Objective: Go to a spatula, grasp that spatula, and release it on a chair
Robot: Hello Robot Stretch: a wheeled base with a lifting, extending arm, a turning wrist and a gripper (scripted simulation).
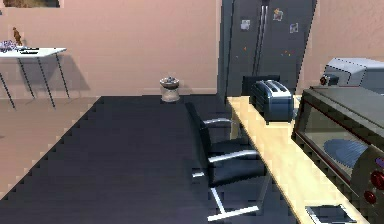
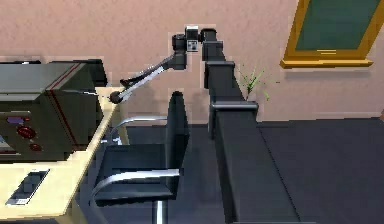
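Forward view: black chair [image 1: 225,155] stands just beside the wooden tabletop [image 1: 280,150], which carries a toaster [image 1: 272,98] and a microwave [image 1: 345,140] | arm side view: my claw [image 2: 120,95] reaches out past the chair's back, tip near the microwave's corner | I cannot tell whether its fingers are apart or together, or whether it holds the spatula.

Forward view high on robot, tilted down, fridge [image 1: 265,40] far at 1 o'clock, arm side view looking along arm [image 2: 235,130] toward wall [image 2: 100,30], both sharing near chair [image 1: 225,155], counter [image 1: 275,150], microwave [image 1: 340,140].
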